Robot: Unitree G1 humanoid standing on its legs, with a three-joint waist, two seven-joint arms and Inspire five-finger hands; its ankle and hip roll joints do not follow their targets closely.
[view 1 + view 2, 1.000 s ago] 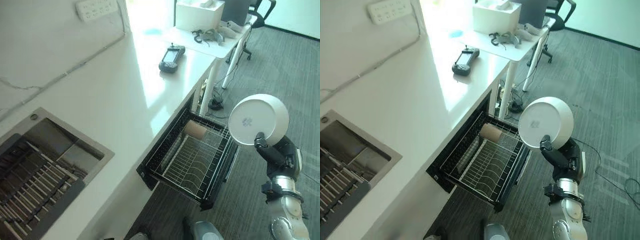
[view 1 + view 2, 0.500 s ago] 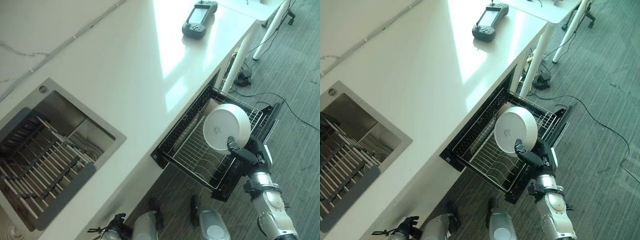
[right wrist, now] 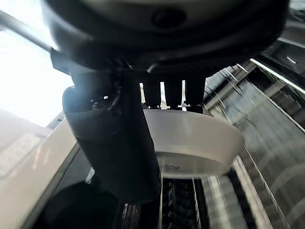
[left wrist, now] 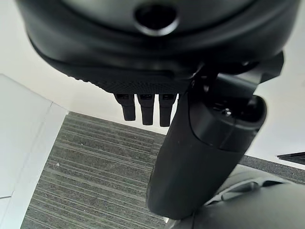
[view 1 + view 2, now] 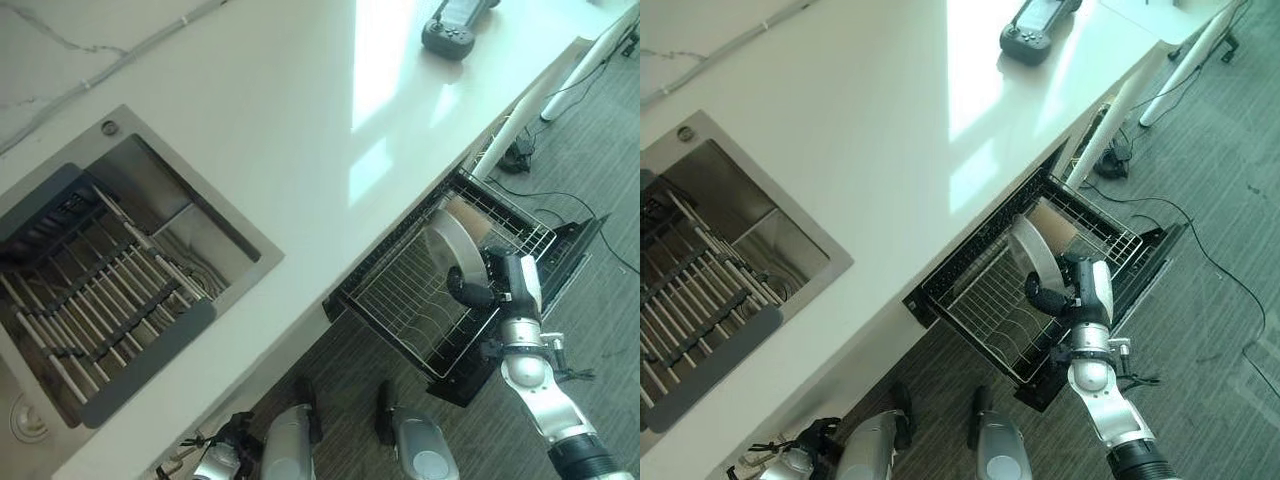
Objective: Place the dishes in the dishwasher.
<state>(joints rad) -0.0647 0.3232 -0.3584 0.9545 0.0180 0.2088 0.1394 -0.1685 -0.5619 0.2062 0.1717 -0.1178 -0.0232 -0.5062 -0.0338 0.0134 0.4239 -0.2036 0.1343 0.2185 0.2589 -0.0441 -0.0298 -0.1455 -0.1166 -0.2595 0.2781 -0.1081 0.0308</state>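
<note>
**Bowl held over the rack**

Left eye view: right robot hand (image 5: 478,290) clamped on a white bowl (image 5: 447,243), held on edge above the pulled-out wire rack (image 5: 400,300) under the desk (image 5: 300,120). Brown cup (image 5: 468,213) lying at the rack's far end, just behind the bowl. Sink (image 5: 110,270) with a drying grid set into the desk on the left; dark controller (image 5: 458,25) near the desk's far edge.

Right eye view: same scene, bowl (image 5: 1032,250) tilted beside the cup (image 5: 1052,224), thumb hooked over its rim.

Left wrist view: left robot hand (image 4: 190,143) over striped carpet (image 4: 95,162), fingers (image 4: 146,108) straight, holding nothing.

Right wrist view: bowl (image 3: 193,145) pinched between thumb and fingers (image 3: 174,94), rack wires showing below it.
</note>
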